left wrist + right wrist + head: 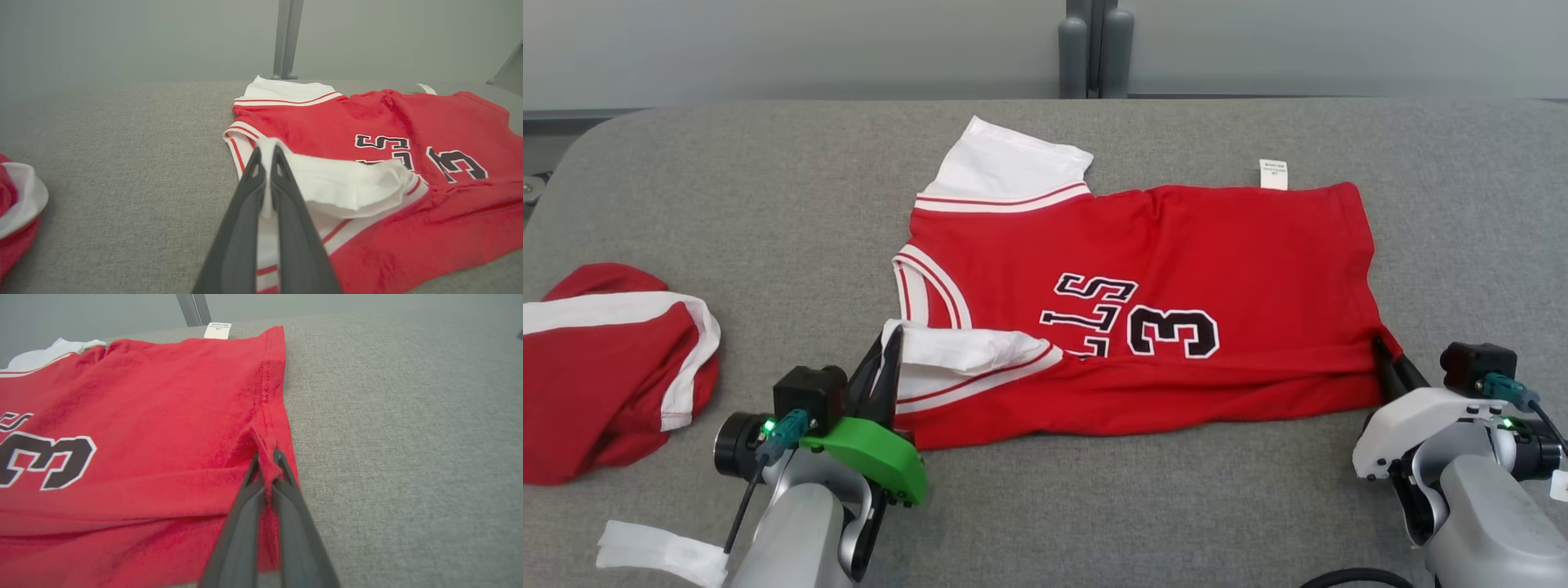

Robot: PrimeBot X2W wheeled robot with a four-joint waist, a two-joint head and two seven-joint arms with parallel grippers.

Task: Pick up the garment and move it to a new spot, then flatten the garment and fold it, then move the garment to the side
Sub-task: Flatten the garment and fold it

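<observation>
At the near edge of the table [768,204], the left fingers [890,343] are shut on the white sleeve [347,183] of the jersey [1160,245]. The right fingers [1382,349] are shut on a small pinch of the red hem corner [267,445]. The jersey lies spread across the middle of the table, neck to the left, its near edge already doubled over slightly.

The right hold is judged the weaker, since only a thin ridge of cloth is caught and it could be pulled free if the hem is tensioned sideways. On the left, it cannot be told whether the red body beneath the sleeve is also caught. If it is not, the sleeve alone would be drawn up and the fold would run skewed. Should the two sides be raised unevenly, the near edge would be twisted.

Farther off, the far sleeve [1005,167] lies turned out and creases run beside it, which could be trapped in the fold.
</observation>
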